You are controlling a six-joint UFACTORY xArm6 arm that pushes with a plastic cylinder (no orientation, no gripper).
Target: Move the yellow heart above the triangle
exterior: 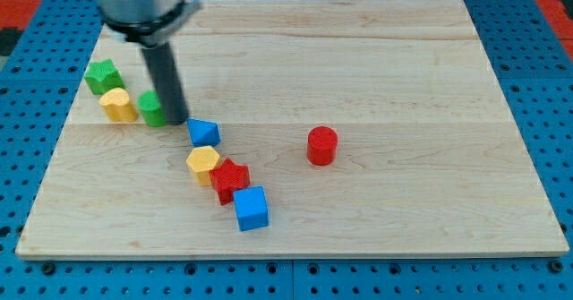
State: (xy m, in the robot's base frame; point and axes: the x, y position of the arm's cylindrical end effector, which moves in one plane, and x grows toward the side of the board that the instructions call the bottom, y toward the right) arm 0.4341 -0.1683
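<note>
The yellow heart [117,104] lies near the board's left edge, below a green star [103,75]. The blue triangle [203,132] lies to its right and a little lower. My dark rod comes down from the view's top left, and my tip [175,121] rests on the board between the two, just left of the triangle. A green round block [149,108] sits right against the rod's left side, partly hidden by it, between the tip and the yellow heart.
Below the triangle lie a yellow hexagon block [203,163], a red star [229,180] and a blue cube [252,208], close together in a diagonal line. A red cylinder [322,145] stands alone near the middle. The wooden board [403,228] sits on a blue pegboard.
</note>
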